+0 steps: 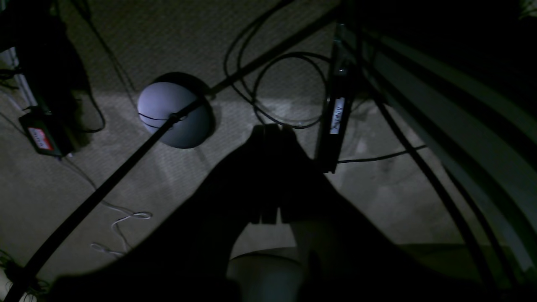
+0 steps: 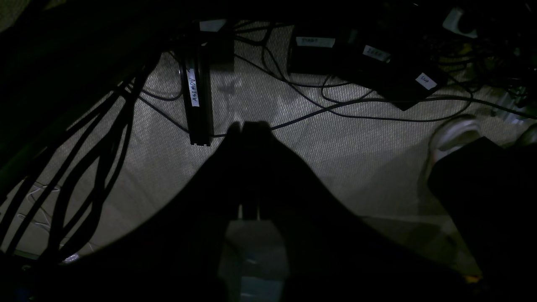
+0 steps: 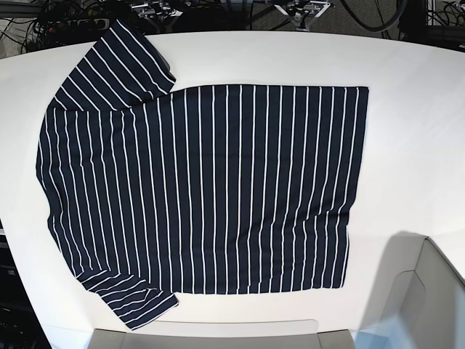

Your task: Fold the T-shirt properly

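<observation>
Navy cloth with thin white pinstripes covered most of the white table (image 3: 407,109): the T-shirt (image 3: 211,189) lay spread flat and unfolded, collar end toward the base view's left, hem toward its right, one sleeve near the far edge and one near the near edge. Neither arm reached over it in that view.

Both wrist cameras looked down past the table at a dim carpeted floor (image 2: 335,147) strewn with black cables (image 1: 285,92). The left gripper (image 1: 268,130) showed as a dark silhouette, its fingers pressed together with nothing between them. The right gripper (image 2: 247,126) looked the same, closed and empty. A round lamp base (image 1: 174,113) sat on the floor under the left arm.

Folding had apparently not started, so the first job was likely bringing both arms up over the table. To do it well, each gripper would probably need to open before descending, then pinch a single corner cleanly, perhaps at a sleeve or the hem. Lifting both corners evenly and carrying them across together should keep the stripes parallel and prevent bunching along the crease.
</observation>
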You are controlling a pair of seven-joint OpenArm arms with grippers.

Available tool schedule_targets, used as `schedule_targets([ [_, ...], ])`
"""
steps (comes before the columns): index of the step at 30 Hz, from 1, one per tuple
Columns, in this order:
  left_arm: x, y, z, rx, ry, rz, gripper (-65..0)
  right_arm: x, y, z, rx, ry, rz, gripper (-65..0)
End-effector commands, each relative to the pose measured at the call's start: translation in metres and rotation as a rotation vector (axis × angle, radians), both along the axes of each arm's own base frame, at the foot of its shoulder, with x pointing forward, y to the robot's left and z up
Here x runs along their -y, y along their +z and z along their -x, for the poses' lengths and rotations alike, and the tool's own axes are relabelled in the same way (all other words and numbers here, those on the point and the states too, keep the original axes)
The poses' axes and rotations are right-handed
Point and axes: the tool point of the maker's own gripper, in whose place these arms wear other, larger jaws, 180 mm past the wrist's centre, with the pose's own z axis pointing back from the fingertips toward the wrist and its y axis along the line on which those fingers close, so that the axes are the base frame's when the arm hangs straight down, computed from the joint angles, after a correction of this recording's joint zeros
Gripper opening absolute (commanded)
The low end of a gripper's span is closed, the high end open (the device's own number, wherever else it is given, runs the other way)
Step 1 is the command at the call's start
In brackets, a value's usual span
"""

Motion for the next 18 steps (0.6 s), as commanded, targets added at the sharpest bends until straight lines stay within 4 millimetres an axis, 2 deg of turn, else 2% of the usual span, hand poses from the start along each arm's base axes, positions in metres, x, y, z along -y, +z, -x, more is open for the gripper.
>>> schedule_targets([
  [1,0.001,0.0,0.001,0.0,-0.004,-0.002,-64.7,0.002,0.0,-0.002,0.007,0.0,0.001,-64.8],
  [12,0.001,0.0,0.0,0.002,-0.005,0.0,-64.7,0.003,0.0,-0.004,0.01,0.002,0.003,-64.9],
  [15,-0.008,0.0,0.004,0.014,-0.004,-0.015,-64.7,0.027,0.001,0.0,0.006,-0.012,0.04,-64.9],
  [17,-0.016,0.002,0.013,0.044,-0.005,-0.029,-64.7,0.031,0.001,0.018,-0.016,-0.039,0.043,-64.9],
  [18,-0.017,0.003,0.017,0.073,-0.009,-0.033,-64.7,0.042,0.002,0.022,-0.011,-0.061,0.058,-64.9],
])
